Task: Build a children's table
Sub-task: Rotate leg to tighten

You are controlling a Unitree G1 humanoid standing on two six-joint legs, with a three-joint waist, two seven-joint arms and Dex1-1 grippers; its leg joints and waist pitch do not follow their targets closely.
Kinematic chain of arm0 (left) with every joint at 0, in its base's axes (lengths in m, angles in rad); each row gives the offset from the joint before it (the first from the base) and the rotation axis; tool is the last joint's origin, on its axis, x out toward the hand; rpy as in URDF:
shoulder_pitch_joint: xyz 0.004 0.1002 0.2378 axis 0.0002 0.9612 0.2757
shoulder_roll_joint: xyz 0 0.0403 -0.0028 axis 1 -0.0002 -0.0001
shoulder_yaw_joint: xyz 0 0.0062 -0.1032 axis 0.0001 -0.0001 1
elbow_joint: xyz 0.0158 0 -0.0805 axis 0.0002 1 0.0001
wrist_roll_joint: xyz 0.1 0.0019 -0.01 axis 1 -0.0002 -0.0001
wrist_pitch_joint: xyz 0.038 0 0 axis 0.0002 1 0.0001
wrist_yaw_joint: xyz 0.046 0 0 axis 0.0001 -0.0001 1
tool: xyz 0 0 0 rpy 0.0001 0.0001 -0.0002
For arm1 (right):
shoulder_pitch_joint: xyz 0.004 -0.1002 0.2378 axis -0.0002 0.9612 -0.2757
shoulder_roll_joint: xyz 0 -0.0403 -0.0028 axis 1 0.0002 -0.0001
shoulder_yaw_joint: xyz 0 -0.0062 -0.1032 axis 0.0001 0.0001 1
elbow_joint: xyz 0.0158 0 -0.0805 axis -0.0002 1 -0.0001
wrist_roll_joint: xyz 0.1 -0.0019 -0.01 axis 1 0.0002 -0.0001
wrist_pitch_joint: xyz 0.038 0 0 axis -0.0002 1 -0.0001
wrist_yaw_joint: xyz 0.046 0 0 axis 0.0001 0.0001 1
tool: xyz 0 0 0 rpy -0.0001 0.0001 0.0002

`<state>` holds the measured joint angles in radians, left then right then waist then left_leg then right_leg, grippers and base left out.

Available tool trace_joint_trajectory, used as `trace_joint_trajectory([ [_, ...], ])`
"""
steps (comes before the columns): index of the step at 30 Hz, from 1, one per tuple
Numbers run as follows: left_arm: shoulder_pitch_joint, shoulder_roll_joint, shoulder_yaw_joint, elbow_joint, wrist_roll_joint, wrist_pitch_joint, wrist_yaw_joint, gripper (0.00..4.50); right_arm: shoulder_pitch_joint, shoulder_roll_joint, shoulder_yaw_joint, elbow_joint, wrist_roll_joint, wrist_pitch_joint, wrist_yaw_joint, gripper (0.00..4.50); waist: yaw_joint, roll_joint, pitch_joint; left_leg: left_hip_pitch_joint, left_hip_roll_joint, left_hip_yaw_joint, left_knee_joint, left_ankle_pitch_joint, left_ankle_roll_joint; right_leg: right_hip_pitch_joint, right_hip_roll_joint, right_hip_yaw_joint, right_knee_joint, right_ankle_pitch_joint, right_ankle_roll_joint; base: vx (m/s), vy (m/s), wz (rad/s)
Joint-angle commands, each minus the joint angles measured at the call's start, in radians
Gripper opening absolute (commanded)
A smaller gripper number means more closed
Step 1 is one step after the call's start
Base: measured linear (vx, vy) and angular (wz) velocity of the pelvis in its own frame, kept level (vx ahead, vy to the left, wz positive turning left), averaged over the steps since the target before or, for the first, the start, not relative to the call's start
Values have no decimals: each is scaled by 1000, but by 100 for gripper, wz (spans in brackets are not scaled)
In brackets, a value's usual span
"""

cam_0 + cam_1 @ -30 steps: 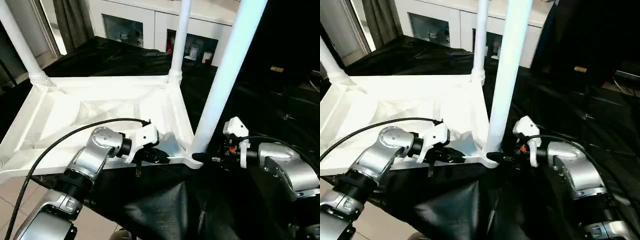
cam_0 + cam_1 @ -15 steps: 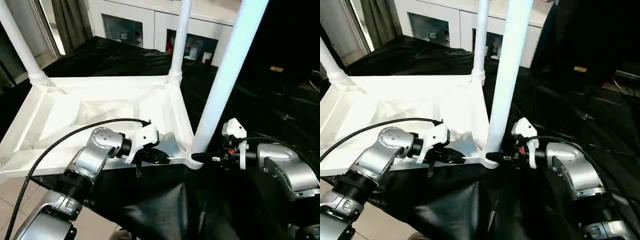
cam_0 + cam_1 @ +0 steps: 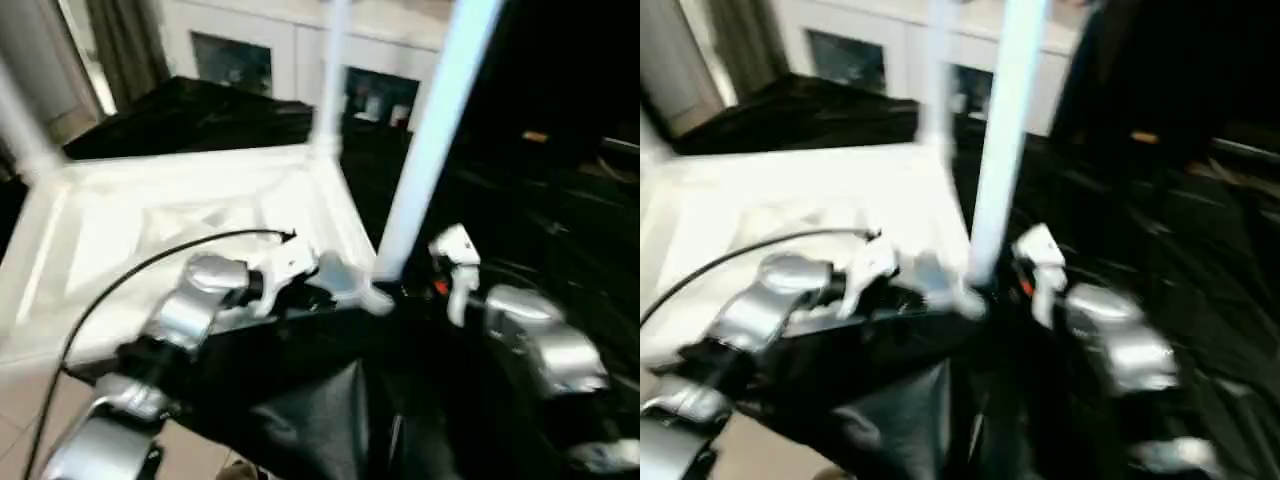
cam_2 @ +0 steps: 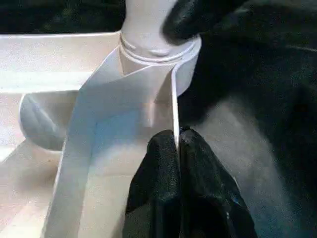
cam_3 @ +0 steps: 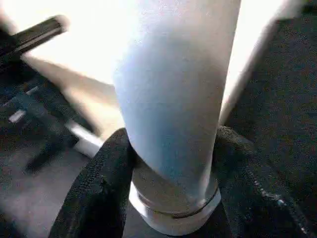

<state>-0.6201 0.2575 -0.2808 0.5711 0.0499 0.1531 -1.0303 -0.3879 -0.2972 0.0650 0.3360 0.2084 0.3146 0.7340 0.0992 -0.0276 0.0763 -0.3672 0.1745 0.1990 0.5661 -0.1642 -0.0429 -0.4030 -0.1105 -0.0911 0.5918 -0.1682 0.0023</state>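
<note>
Right claw clamps the near leg at its socket while my left claw pinches the tabletop rim alongside, so I'd turn the leg in short grips, letting go and regripping.

Eye views looked forward and down from the head, sharing the upturned tabletop and near leg — seen close up from both wrists, along the fingers.
</note>
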Motion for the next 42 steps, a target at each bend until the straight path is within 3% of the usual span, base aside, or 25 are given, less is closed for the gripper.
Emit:
trace_joint_trajectory([
  [1, -35, -68, 39, 51, -18, -2, 130, 0, 4, 60, -9, 82, -37, 40, -167, 206, 2, -14, -50, 21, 56, -32, -72, -340, -6, 23, -66, 53, -102, -517, -131, 0, 0, 0],
  [3, -76, -117, 50, 120, 6, 19, 257, 0, -25, 138, -44, 131, -73, 24, -364, 204, -2, -12, -52, 16, 55, -39, -75, -348, -22, 26, -69, 50, -103, -546, -116, 0, 0, 0],
  [6, -113, -174, 62, 186, 31, 30, 381, 0, -55, 228, -68, 158, -75, 14, -470, 202, -6, -11, -53, 18, 55, -41, -77, -369, -25, 25, -68, 48, -108, -545, -111, 0, 0, 0],
  [8, -123, -195, 46, 208, 47, 19, 392, 0, -65, 264, -56, 155, -84, -5, -492, 202, -2, -7, -54, 26, 56, -38, -80, -380, -19, 21, -64, 49, -112, -505, -112, 0, 0, 0],
  [9, -124, -199, 39, 210, 51, 12, 389, 0, -65, 269, -48, 150, -85, -10, -485, 202, -1, -7, -55, 20, 56, -39, -83, -373, -14, 28, -65, 49, -109, -485, -114, 0, 0, 0],
  [12, -125, -197, 31, 210, 51, -7, 362, 0, -66, 271, -53, 130, -67, -37, -453, 202, 1, -6, -55, 17, 57, -38, -85, -377, -10, 30, -65, 50, -106, -453, -115, 0, 0, 0],
  [13, -126, -195, 26, 214, 53, -20, 351, 0, -69, 273, -61, 128, -60, -46, -451, 270, 1, -7, -54, 17, 56, -38, -85, -379, -8, 30, -66, 51, -107, -458, -115, 0, 0, 0],
  [16, -124, -183, 15, 219, 54, -50, 319, 0, -78, 258, -82, 122, -46, -66, -438, 272, 4, -7, -55, 14, 55, -37, -83, -362, 5, 32, -69, 52, -109, -463, -113, 0, 0, 0],
  [19, -120, -169, 11, 218, 53, -80, 283, 0, -82, 215, -87, 107, -51, -77, -390, 308, 7, -7, -58, 14, 56, -35, -82, -326, 14, 35, -67, 53, -104, -426, -121, 0, 0, 0],
  [22, -107, -147, 4, 199, 41, -106, 220, 0, -82, 144, -78, 88, -48, -53, -302, 317, 9, -8, -58, 10, 57, -32, -81, -300, 26, 39, -64, 52, -99, -390, -137, 0, 0, 0],
  [27, -69, -97, 0, 131, -10, -124, 63, 0, -38, -31, -6, -12, -15, -18, 4, 317, 22, -7, -61, 7, 60, -26, -72, -235, 68, 45, -63, 54, -84, -271, -173, 0, 0, 0],
  [30, -41, -58, -8, 75, -48, -134, -56, 0, -12, -110, 20, -55, 2, -13, 131, 317, 24, -8, -68, 5, 62, -27, -65, -182, 91, 51, -64, 50, -68, -191, -218, 0, 0, 0],
  [33, -17, -25, -10, 19, -85, -116, -148, 0, -1, -158, 39, -68, 9, -8, 209, 317, 23, -4, -67, 3, 63, -23, -61, -153, 114, 48, -57, 49, -59, -129, -253, 0, 0, 0],
  [37, 12, 10, -11, -51, -119, -78, -228, 0, 17, -204, 69, -106, 29, 15, 303, 317, 29, 1, -67, 8, 68, -20, -59, -161, 116, 45, -57, 50, -55, -119, -275, 0, 0, 0],
  [41, 32, 33, -11, -82, -126, -66, -258, 0, 23, -224, 95, -117, 28, 16, 357, 317, 35, -2, -64, 6, 68, -20, -62, -202, 92, 42, -60, 51, -63, -185, -258, 0, 0, 0],
  [42, 36, 37, -10, -89, -127, -63, -263, 0, 22, -226, 97, -115, 31, 18, 366, 283, 36, -4, -63, 7, 68, -20, -62, -213, 86, 42, -62, 51, -64, -203, -255, 0, 0, 0],
])
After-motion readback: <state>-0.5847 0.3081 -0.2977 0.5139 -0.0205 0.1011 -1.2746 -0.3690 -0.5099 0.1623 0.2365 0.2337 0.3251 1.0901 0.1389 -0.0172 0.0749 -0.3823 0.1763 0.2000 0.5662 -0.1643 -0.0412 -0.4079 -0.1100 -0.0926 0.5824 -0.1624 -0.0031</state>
